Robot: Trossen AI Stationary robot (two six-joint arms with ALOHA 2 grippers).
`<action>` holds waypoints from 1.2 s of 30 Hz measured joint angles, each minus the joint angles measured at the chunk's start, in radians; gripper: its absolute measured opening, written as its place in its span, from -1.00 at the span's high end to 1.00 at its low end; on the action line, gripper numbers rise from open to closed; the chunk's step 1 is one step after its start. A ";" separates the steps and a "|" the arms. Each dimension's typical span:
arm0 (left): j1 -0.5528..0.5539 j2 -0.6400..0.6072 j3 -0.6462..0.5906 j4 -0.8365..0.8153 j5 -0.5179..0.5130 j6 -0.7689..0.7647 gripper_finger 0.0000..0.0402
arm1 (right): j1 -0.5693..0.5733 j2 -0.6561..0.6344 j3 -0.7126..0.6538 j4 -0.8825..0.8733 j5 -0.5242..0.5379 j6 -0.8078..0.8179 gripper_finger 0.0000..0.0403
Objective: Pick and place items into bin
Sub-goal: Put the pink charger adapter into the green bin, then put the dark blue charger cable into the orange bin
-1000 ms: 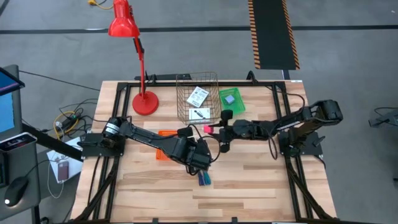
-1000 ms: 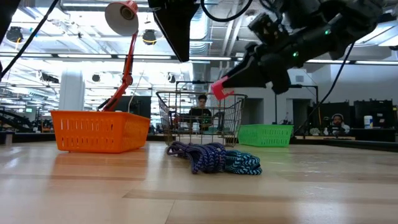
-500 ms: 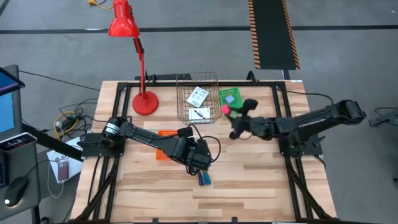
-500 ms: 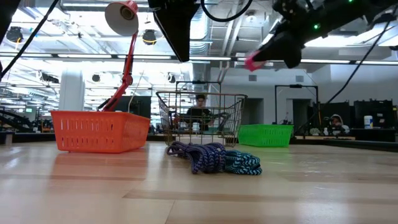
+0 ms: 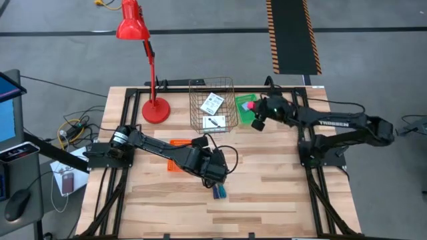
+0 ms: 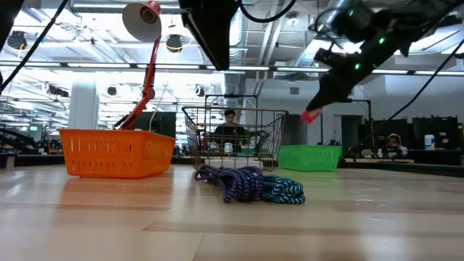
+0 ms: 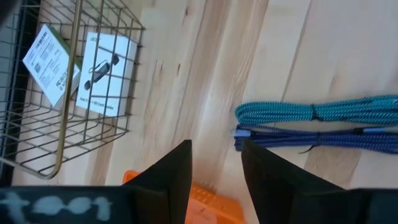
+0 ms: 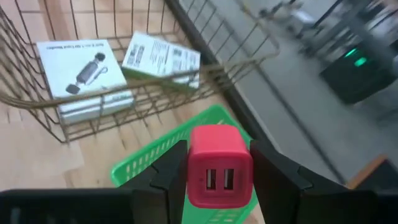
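Holding the pink charger [image 8: 219,165] pinched in my right gripper [image 5: 257,115] above the green bin [image 5: 245,114]; my left gripper [image 7: 214,165] waits, spread, near the blue cords [image 5: 219,192].

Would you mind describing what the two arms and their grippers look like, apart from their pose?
Both arms are dark, jointed links on black bases. The right arm carries white lettering along its forearm, and green lights show on it in the low view. The left arm has a silvery joint near its base and a thin black cable looping beside its wrist. Each gripper has two flat black fingers.
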 joint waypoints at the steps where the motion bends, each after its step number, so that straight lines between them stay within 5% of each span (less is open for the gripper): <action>1: 0.000 0.000 0.000 0.008 0.001 0.000 0.35 | -0.029 0.015 0.000 0.002 -0.036 0.001 0.31; 7: -0.003 0.000 0.000 0.034 0.002 -0.001 0.35 | -0.120 0.126 0.000 0.012 -0.175 0.026 0.20; 16: -0.003 0.000 0.000 0.045 0.005 0.000 0.35 | -0.103 0.250 0.000 0.099 -0.176 0.026 -0.09; 23: -0.004 0.000 0.000 0.045 0.006 0.000 0.35 | -0.079 0.220 0.000 0.123 -0.174 0.061 -0.08; 29: -0.016 0.000 0.000 0.042 0.000 -0.010 0.35 | -0.081 0.151 0.000 0.113 -0.173 0.244 0.01; 36: -0.109 -0.013 -0.001 -0.100 -0.229 -0.139 0.35 | -0.003 0.076 0.000 0.084 -0.187 0.279 0.13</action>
